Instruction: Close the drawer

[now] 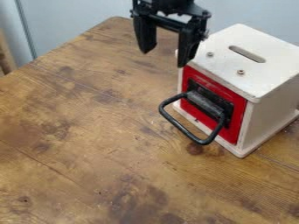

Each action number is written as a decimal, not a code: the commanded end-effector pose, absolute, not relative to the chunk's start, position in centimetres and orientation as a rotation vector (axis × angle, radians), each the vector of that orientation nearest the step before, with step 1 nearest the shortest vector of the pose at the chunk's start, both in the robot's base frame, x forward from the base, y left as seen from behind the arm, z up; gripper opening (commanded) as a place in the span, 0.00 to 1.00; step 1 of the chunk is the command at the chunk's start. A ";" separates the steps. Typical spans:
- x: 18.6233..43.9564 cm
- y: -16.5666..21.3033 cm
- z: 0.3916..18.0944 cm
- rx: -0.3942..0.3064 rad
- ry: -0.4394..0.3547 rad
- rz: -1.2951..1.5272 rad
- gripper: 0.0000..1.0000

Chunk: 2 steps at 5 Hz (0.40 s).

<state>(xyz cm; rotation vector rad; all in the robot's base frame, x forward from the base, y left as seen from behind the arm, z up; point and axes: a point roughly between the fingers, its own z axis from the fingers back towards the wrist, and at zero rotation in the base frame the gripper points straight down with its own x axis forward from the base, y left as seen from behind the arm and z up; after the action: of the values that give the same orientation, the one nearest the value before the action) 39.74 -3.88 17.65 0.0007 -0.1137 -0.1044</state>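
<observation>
So the red drawer (228, 121) is sitting in the front of a white wooden casing (250, 72) over on the right side of the table (93, 131), and from this angle it looks pushed in, with the red front roughly level with the casing's front edges. Can't really tell if there's a tiny gap left in there, though. The front has a black plate (208, 102) on it, and a big black wire loop handle (176, 127) sticks out from that, reaching forward and to the left in the picture, above the wood. The tool (166, 48) is up near the top of the view, just left of the casing, fingers pointing down and spread wide apart, so it's released and there's nothing between them. It's not on the handle at all, there's a clear space between the two. Casing's got a slot (246, 54) cut in the top plus a couple of little screws (240, 72) showing. Table is brown wood with darker knots and blotches all over, and there's a pale wall (82, 16) behind the whole thing.
</observation>
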 end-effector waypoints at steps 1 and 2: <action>38.6 -3.3 20.4 -0.013 -0.193 -0.155 1.00; 37.6 -1.9 19.9 -0.010 -0.201 -0.177 1.00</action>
<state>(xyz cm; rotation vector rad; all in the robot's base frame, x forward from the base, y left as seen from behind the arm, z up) 38.01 -2.11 17.14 -0.0102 -0.1234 -0.1792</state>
